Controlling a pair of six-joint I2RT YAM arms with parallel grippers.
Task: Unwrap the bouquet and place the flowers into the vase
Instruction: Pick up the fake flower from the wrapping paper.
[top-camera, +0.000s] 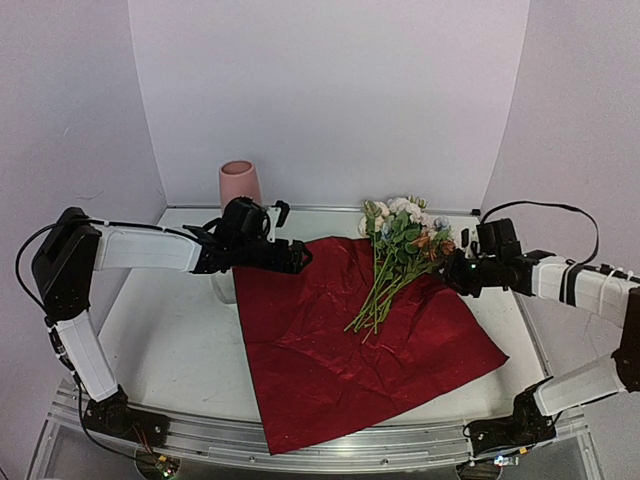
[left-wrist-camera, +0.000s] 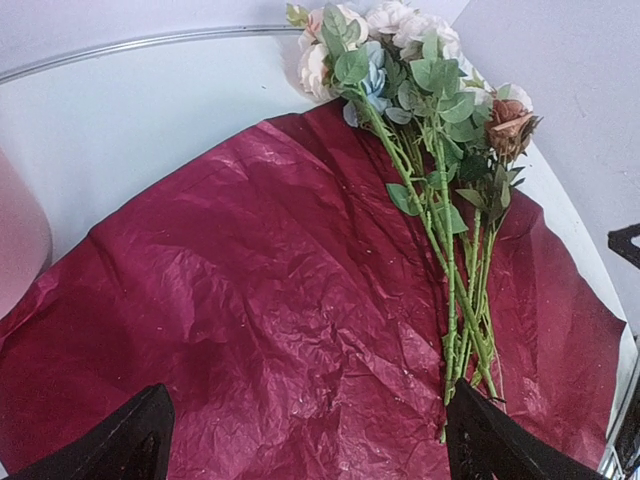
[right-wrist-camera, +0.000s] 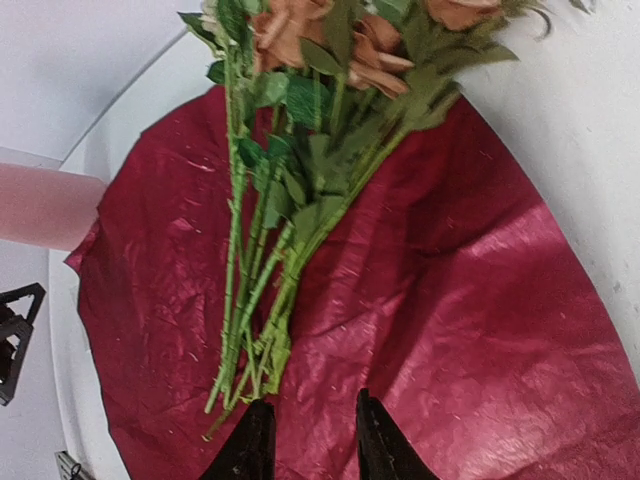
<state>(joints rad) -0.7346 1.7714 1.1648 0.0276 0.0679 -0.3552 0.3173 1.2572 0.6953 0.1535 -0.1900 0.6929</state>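
The left arm stretches in from the side. The left gripper (top-camera: 298, 257) hangs over the left edge of the red paper (top-camera: 330, 340), fingers wide apart, holding nothing. One vase (top-camera: 240, 182) stands just behind it. One bunch of flowers (top-camera: 400, 250) lies on the one sheet (very crinkly). The flowers are just left of the low right gripper (right-wrist-camera: 312, 415), whose fingers are slightly apart and empty.

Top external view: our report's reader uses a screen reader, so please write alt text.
Loose flowers lie on spread dark red wrapping paper on a white table. The left end effector is at the paper's far left corner, the right end effector beside the blooms; a pink vase stands at the back.
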